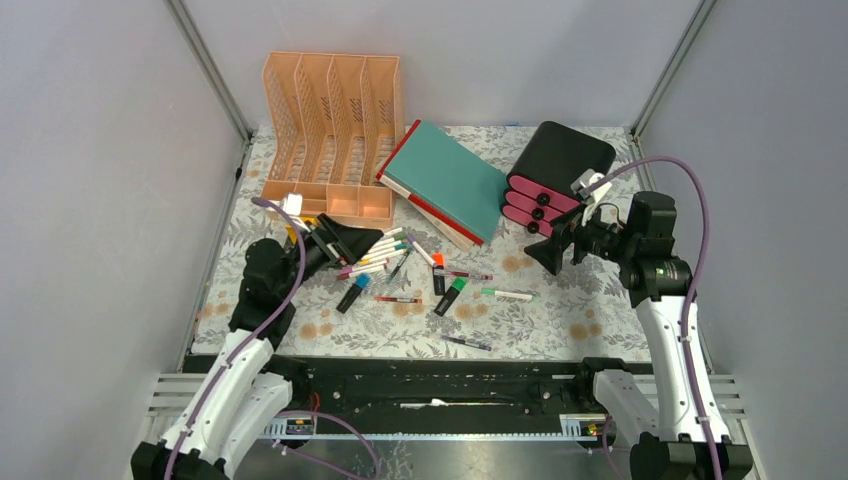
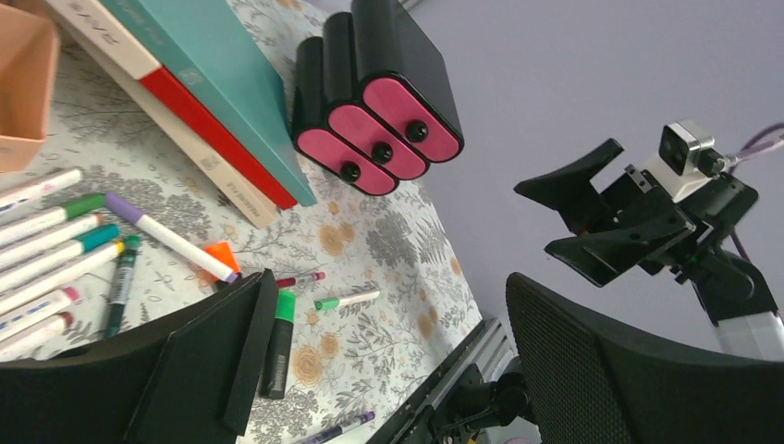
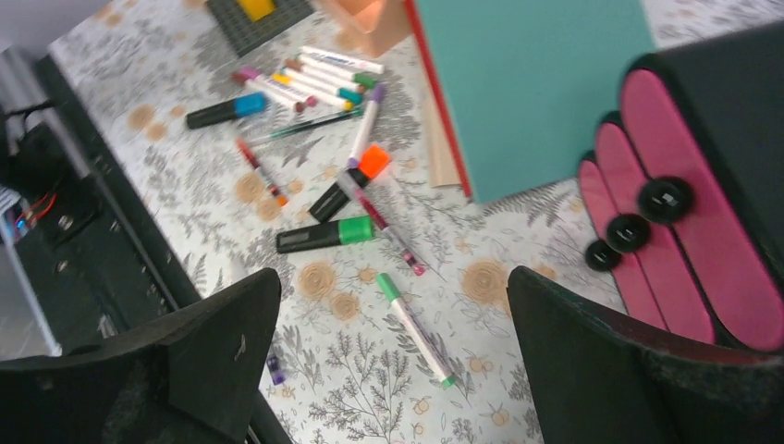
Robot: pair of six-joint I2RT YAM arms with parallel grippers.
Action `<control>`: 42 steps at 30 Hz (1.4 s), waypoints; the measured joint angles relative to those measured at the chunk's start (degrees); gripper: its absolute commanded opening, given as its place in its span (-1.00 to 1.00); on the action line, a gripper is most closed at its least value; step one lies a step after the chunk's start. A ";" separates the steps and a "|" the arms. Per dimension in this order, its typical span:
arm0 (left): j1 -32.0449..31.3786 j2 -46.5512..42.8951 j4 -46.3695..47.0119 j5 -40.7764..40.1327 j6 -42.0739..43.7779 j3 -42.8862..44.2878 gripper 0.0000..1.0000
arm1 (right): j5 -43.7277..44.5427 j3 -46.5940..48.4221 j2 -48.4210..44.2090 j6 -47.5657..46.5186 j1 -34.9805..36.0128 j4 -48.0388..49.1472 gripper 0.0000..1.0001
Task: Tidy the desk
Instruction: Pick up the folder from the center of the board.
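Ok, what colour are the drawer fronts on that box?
Pink drawer fronts, black knobs; left wrist view shows best.

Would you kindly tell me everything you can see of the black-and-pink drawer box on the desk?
The drawer box is a glossy, plastic-looking black case with rounded edges and three pink drawer fronts, each with a round black knob; all three look shut. It sits at the far right of the desk, turned askew, with its fronts facing the near left. The teal book lies close beside it; whether they touch is unclear. The open right gripper hangs just in front, apparently clear of it.
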 measured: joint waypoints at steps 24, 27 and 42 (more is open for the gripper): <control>-10.99 40.35 5.95 -22.25 14.38 25.40 0.97 | -9.66 -2.45 6.19 -19.67 0.00 -11.10 0.99; -10.95 45.81 4.26 -25.73 17.33 31.08 0.97 | -8.28 -2.43 7.13 -20.55 0.00 -12.04 0.99; -8.70 59.93 -4.52 -27.65 24.57 42.99 0.78 | -4.09 -2.40 10.05 -22.12 0.68 -13.92 0.99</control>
